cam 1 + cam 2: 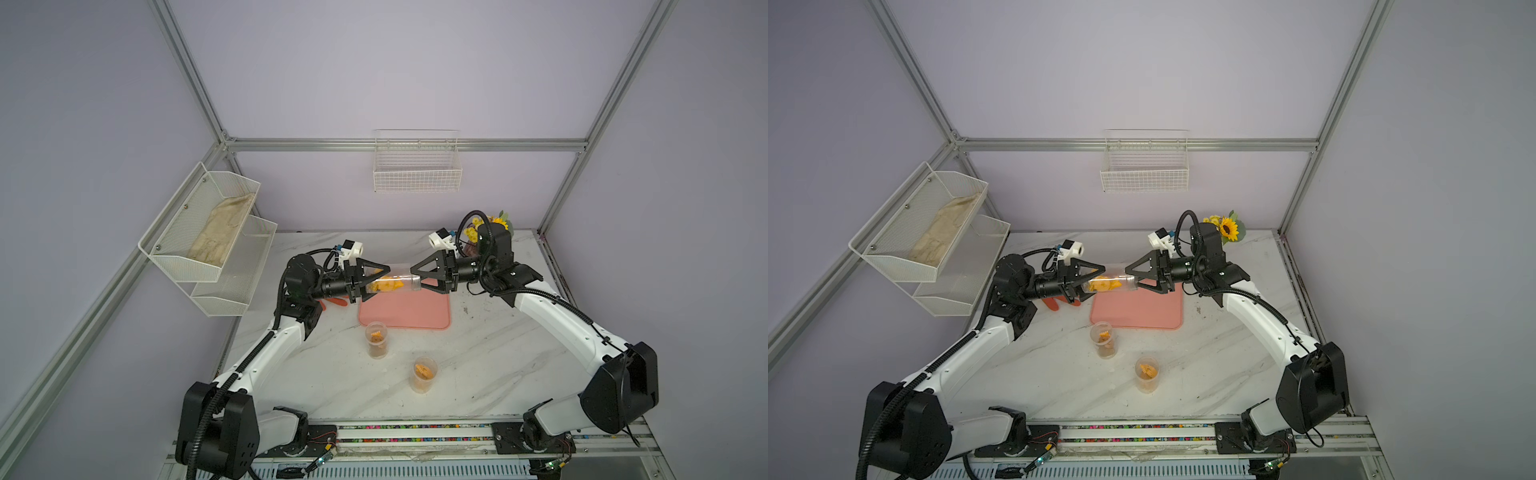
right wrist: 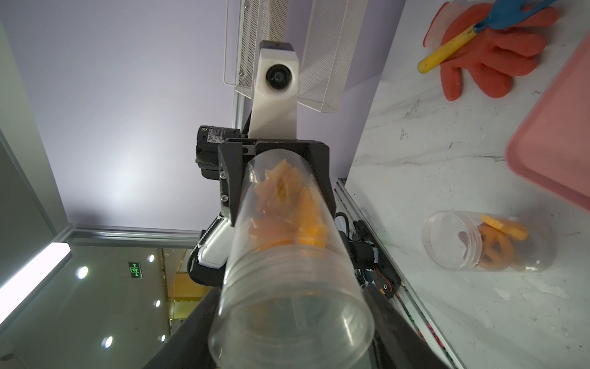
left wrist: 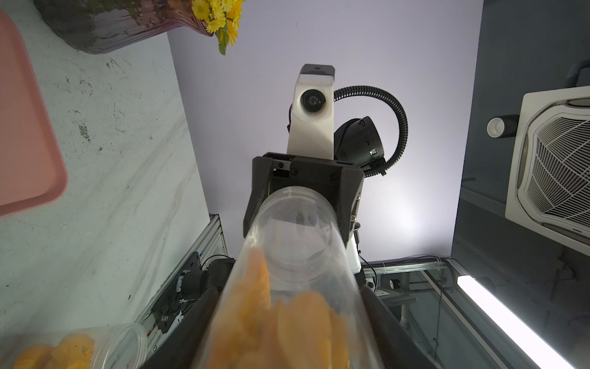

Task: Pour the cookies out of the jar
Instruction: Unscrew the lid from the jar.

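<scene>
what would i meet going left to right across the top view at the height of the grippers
white mesh shelf → left gripper → clear jar → right gripper → yellow flowers

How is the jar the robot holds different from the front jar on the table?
The held jar lies sideways in the air between the left gripper and right gripper; the front jar stands upright on the table. The held jar is over the pink tray; the front jar is not. Both are clear with cookies inside.

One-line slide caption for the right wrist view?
Clear jar of cookies held between right gripper and left gripper; second jar on table.
</scene>
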{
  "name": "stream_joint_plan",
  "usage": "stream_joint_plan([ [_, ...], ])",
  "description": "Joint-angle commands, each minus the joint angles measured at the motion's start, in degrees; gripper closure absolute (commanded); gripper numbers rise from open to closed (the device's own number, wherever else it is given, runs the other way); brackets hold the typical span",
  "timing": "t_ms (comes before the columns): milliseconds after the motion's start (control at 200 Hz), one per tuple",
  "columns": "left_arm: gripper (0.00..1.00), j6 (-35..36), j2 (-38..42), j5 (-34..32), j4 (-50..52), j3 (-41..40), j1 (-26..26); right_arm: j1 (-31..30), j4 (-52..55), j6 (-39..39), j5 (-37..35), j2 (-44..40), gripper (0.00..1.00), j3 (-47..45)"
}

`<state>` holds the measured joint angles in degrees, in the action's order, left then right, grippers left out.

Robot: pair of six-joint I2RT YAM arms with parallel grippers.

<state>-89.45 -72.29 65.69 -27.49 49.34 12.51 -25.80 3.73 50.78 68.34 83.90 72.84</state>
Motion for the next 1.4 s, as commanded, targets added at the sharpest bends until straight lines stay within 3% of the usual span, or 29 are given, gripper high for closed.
stream_joint_plan([
  [0, 0.41, -0.85, -0.08, -0.99, -1.65, -0.38, -1.97, 2.51, 1.53, -7.83, -1.73, -3.26, 0.39, 0.67],
  [345, 0.41, 0.04, -0.93, -0.68, -0.17, 0.58, -2.01, 2.57, 3.31, -29.54, -7.97, -4.92, 0.4, -0.2],
  [480, 0.41, 0.93, -0.83, -0.54, 1.17, 0.59, -1.97, 2.56, 5.13, -43.63, -9.86, -7.71, 0.4, -2.39],
  [815, 0.41, 1.5, -1.05, -0.48, 1.82, 0.77, -1.95, 2.52, -0.79, -60.31, -13.32, -10.12, 0.41, -6.91],
  [1095, 0.41, 1.52, -1.36, -0.56, 1.76, 0.67, -1.97, 2.51, -4.95, -74.98, -22.3, -15.0, 0.41, -11.72],
  [1395, 0.41, 1.4, -2.19, -0.6, 1.65, 1.13, -1.96, 2.51, -2.09, -85.33, -27.86, -19.22, 0.4, -13.7],
])
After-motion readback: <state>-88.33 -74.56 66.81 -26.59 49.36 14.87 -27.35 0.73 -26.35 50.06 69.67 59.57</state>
